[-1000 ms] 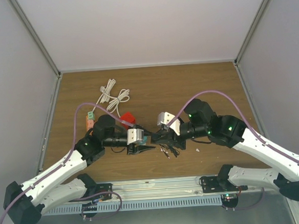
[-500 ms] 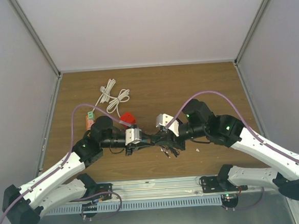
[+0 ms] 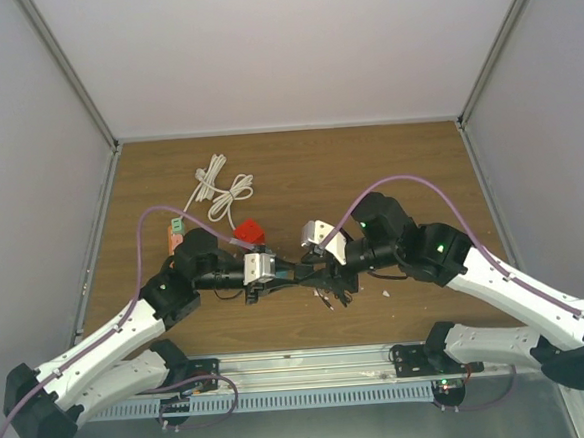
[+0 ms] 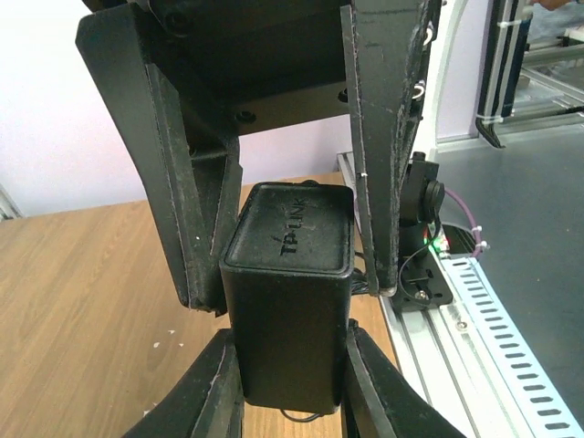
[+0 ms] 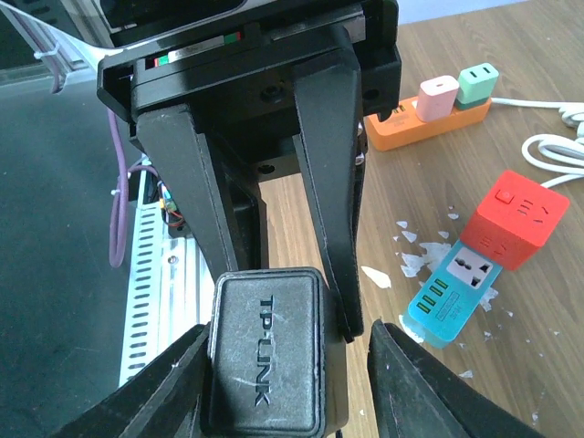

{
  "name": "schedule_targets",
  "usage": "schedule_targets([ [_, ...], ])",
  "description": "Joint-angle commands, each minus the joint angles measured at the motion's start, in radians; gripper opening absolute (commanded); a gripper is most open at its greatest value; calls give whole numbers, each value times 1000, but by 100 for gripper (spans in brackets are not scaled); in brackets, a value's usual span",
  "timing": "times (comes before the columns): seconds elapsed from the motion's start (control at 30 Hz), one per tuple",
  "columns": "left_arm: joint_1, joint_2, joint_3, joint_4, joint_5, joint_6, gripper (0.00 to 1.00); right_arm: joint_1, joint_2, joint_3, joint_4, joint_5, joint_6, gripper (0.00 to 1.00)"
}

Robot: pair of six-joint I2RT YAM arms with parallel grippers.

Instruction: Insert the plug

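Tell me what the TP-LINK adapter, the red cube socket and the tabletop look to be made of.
TP-LINK adapter: black moulded plastic, matte and lightly scuffed, with lettering moulded in.
Red cube socket: smooth satin plastic, with rounded moulded edges.
Tabletop: brown wood grain, probably laminate or veneer, given its flat, even surface.

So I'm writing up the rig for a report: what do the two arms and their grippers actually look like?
Both arms have white links, left arm and right arm, with black joint housings showing small green lights. A purple cable loops along each. Silver-grey camera blocks sit at the wrists. The fingers are black, tapered and scuffed.
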Motion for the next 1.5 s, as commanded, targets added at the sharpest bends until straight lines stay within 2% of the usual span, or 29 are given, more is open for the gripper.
schedule_targets([
  [0.0,-5,-13,-14,65,-3,15,0,6,-4,27,23,-15,11,47],
  [0.07,-6,-10,-13,65,-3,15,0,6,-4,27,23,-18,10,44],
  [0.13,-6,-4,-12,65,-3,15,0,6,-3,25,25,-23,8,35],
  [0.23,-6,6,-10,69,-26,9,3,6,-2,18,34,-19,8,7],
  [0.27,-6,10,-8,73,-42,4,12,6,-3,14,41,-9,11,1],
  [0.3,-5,15,-8,79,-68,-6,37,7,-5,8,51,4,15,0],
  [0.33,-4,20,-8,90,-106,-23,58,6,-8,-4,69,24,23,0],
  [0.4,1,32,-7,124,-235,-82,93,6,-21,-37,117,75,49,0],
  [0.43,9,42,-2,136,-295,-109,98,4,-29,-51,142,141,68,0],
  [0.5,51,69,14,143,-353,-155,99,-2,-41,-61,178,264,109,0],
  [0.63,192,114,29,178,-355,-257,99,-11,-32,-64,218,491,221,1],
  [0.73,300,124,25,199,-433,-350,99,-12,15,-95,241,576,280,0],
  [0.83,372,132,28,186,-570,-437,99,-10,69,-145,308,539,315,0],
  [0.9,416,146,29,175,-608,-481,99,-9,116,-170,353,515,353,0],
  [1.13,503,206,41,154,-620,-561,99,-9,311,-174,483,485,423,0],
  [1.47,509,256,61,147,-627,-570,99,-4,563,-127,727,458,426,0],
])
